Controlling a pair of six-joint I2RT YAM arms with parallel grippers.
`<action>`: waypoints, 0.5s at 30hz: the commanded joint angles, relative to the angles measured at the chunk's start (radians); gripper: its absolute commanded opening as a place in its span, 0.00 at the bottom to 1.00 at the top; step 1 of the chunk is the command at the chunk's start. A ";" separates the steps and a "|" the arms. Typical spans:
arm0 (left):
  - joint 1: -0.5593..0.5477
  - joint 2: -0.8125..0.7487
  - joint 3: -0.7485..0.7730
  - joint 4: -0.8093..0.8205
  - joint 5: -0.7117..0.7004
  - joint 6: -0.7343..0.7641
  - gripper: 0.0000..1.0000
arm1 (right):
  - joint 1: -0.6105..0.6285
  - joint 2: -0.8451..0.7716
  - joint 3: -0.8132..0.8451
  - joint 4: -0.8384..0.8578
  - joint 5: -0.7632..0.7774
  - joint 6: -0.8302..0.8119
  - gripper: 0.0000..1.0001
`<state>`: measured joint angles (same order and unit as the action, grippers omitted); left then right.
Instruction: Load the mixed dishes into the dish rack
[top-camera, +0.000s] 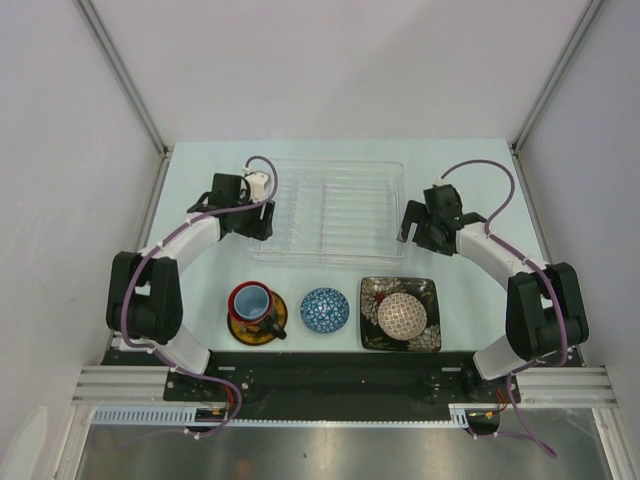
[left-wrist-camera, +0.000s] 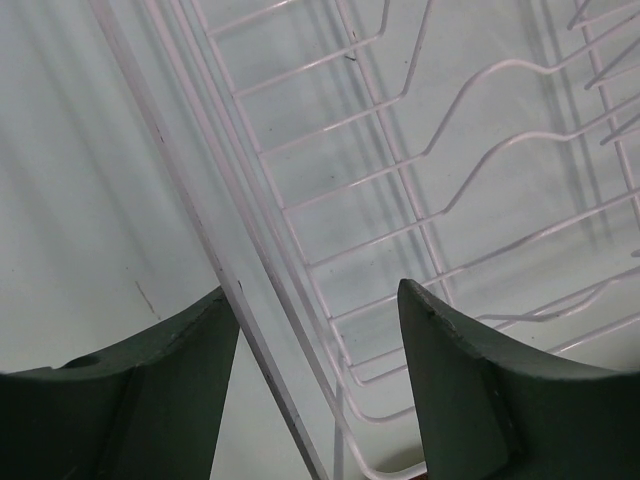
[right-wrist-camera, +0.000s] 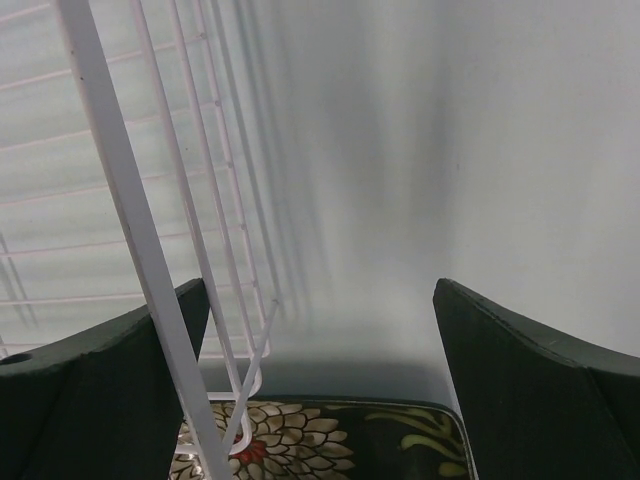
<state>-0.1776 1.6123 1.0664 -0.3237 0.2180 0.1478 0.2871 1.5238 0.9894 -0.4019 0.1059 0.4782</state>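
Observation:
The dish rack (top-camera: 330, 210), white wire on a clear tray, lies at the back middle of the table with no dishes in it. My left gripper (top-camera: 262, 222) is at its left side, open; in the left wrist view the gripper (left-wrist-camera: 312, 288) straddles the tray rim (left-wrist-camera: 183, 190) and the rack's corner wire. At the rack's right side my right gripper (top-camera: 410, 228) stands wide open and empty, also seen as the gripper (right-wrist-camera: 320, 283) beside a rack bar (right-wrist-camera: 130, 200). In front stand a red mug (top-camera: 250, 300) on a yellow saucer (top-camera: 268, 330), a blue bowl (top-camera: 324, 309), and a beige netted bowl (top-camera: 402, 315) on a black floral plate (top-camera: 425, 292).
White walls enclose the table on the left, right and back. The arm bases and a metal rail (top-camera: 340, 385) run along the near edge. The black plate's far edge (right-wrist-camera: 380, 440) shows just below my right gripper in its wrist view.

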 joint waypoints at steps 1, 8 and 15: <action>-0.023 -0.023 0.011 0.011 0.023 -0.033 0.69 | -0.049 0.011 0.021 0.006 0.011 -0.001 1.00; -0.036 -0.032 -0.010 0.021 0.017 -0.048 0.68 | -0.052 0.159 0.199 -0.038 -0.012 -0.020 1.00; -0.034 -0.026 0.058 -0.008 0.006 -0.047 0.68 | 0.006 0.095 0.224 -0.018 0.001 -0.059 1.00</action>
<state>-0.2047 1.6115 1.0611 -0.3294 0.2203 0.1200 0.2592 1.6825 1.1610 -0.4252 0.0921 0.4553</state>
